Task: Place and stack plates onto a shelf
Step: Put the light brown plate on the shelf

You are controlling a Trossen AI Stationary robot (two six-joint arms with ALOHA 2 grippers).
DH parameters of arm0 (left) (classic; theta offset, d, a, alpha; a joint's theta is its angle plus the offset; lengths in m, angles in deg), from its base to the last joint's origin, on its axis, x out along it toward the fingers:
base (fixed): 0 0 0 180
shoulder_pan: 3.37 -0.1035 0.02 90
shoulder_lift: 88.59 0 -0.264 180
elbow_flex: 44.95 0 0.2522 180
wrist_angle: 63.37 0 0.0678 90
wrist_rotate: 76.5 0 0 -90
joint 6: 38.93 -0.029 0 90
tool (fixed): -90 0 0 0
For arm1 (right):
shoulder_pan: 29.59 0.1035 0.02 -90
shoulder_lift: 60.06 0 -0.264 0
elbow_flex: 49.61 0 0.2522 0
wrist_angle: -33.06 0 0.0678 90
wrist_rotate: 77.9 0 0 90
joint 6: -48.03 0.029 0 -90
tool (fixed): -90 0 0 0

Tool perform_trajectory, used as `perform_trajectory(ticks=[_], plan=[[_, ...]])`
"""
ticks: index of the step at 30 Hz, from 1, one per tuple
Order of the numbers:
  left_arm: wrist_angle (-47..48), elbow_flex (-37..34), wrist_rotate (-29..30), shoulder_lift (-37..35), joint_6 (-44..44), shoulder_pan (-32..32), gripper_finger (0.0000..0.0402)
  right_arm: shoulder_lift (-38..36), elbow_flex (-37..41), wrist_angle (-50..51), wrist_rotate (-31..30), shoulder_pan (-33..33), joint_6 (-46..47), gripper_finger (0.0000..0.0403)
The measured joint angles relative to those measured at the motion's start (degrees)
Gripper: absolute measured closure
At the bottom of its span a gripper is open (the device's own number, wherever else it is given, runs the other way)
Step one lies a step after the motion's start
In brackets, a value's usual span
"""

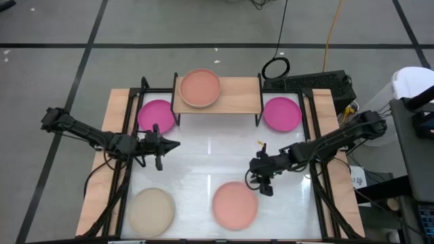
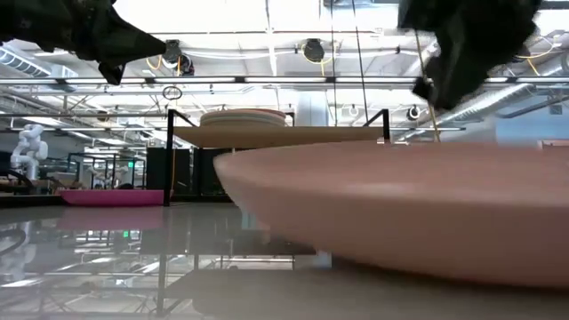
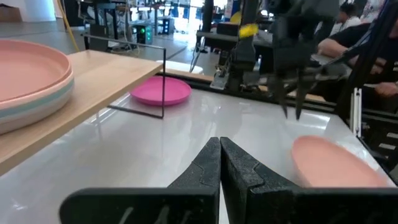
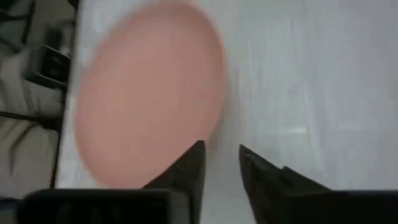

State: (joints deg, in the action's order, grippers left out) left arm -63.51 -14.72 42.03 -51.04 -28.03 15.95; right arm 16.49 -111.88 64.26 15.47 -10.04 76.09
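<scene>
The shelf (image 1: 237,98) stands at the table's far edge and carries a stack of plates (image 1: 199,88), peach-pink on top with a teal one under it (image 3: 31,93). One magenta plate (image 1: 156,115) lies on the table at the shelf's left end, another (image 1: 281,113) at its right end. A grey-beige plate (image 1: 151,211) and a salmon-pink plate (image 1: 235,204) lie near the near edge. My left gripper (image 1: 173,144) hovers shut in front of the left magenta plate. My right gripper (image 4: 221,152) is open, pointing down above the salmon plate's (image 4: 149,93) far right rim, clear of it in the low view (image 2: 462,53).
Black rails (image 1: 319,169) run along the table's left and right sides under the arms. The shelf's thin black legs (image 3: 163,81) stand on the glossy white tabletop (image 1: 210,156). A cable loop (image 1: 276,67) and dark equipment (image 1: 325,85) lie beyond the far edge.
</scene>
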Motion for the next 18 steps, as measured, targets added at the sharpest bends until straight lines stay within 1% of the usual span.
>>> perform_trajectory(ticks=[2, 5, 8, 10, 14, 18], plan=[[0.19, 0.02, -0.01, 0.28, -0.04, 0.0, 0.0398, 1.69, 1.53, -1.41, 1.21, 0.05, 1.98, 0.0296], [-0.1, 0.02, 0.0, 0.84, -0.04, 0.0, 0.0398, 4.5, 3.52, -2.48, 1.49, -0.06, 4.32, 0.0255], [-0.12, 0.02, 0.0, 1.05, 0.23, 0.0, 0.0398, 7.43, 3.58, -4.75, 2.72, -0.23, 3.97, 0.0219], [-0.04, 0.02, 0.0, 1.14, 0.24, 0.0, 0.0398, 9.09, 3.58, -8.48, 2.88, -0.34, 3.97, 0.02], [-0.19, 0.02, 0.0, 1.45, 0.26, 0.0, 0.0398, 11.42, 3.57, -16.22, 4.07, -0.72, 3.36, 0.0175], [-0.15, 0.02, 0.0, 1.45, 0.39, 0.0, 0.0398, 12.49, 3.55, -17.86, 4.32, -1.71, 5.14, 0.0168]])
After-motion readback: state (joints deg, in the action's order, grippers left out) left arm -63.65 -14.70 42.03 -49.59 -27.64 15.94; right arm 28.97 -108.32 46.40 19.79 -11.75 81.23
